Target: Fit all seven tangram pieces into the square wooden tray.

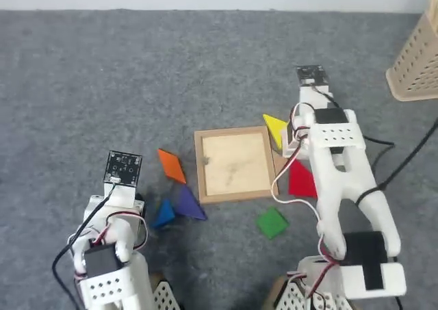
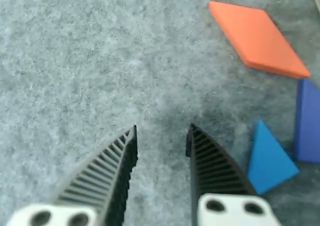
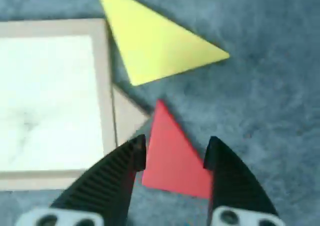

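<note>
Right tool point(image 3: 177, 145) is part open and empty, with its jaws straddling the red triangle point(image 3: 172, 161). The piece lies flat on the desk point(image 1: 102, 70), just beside the tray point(image 1: 233, 131) on the right arm's side. Nothing is in the tray yet. The triangle's apex points away from the tool toward the yellow triangle point(image 3: 150, 46), and the jaws sit across its width, so a straight drop looks right. Left tool point(image 2: 162, 136) is open and empty, with the blue triangle point(image 2: 267, 158) near it.

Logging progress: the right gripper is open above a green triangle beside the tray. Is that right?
Not quite: the triangle under the open right gripper is red, not green, as the right wrist view shows. It does lie beside the tray.
</note>
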Tool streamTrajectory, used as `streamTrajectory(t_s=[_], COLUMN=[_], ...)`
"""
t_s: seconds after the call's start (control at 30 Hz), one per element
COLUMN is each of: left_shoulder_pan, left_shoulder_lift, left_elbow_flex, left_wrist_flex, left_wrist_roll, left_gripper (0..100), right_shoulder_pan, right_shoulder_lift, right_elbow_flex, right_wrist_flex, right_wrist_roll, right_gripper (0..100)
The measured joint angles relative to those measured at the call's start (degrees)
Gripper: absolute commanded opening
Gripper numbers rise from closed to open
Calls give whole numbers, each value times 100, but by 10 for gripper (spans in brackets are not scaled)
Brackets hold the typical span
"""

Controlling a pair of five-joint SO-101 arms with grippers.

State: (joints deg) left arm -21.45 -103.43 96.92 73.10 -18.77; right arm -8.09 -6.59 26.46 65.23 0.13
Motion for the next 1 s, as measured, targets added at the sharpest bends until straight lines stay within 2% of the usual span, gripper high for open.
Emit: streamTrajectory(t_s=[0.13, 0.23, 0.37, 0.7, 1.0], left_shoulder_pan=[0, 0, 0, 0, 0], left_shoulder_lift=[0, 0, 0, 0, 0], left_elbow_flex=[0, 0, 0, 0, 0], left_wrist_flex=[0, 0, 0, 0, 0], left_wrist_roll=[0, 0, 0, 0, 0], left_gripper=[148, 148, 148, 148, 148], right_shoulder_pan=[-105, -149, -149, -167, -149], right_shoulder_lift=[-9, -9, -9, -9, 642], right_elbow_flex=[563, 1196, 1644, 1679, 1538], right_wrist_flex=[53, -44, -378, -782, -941], right_wrist_roll=[580, 1152, 1503, 1574, 1802], right_gripper=[309, 329, 329, 328, 214])
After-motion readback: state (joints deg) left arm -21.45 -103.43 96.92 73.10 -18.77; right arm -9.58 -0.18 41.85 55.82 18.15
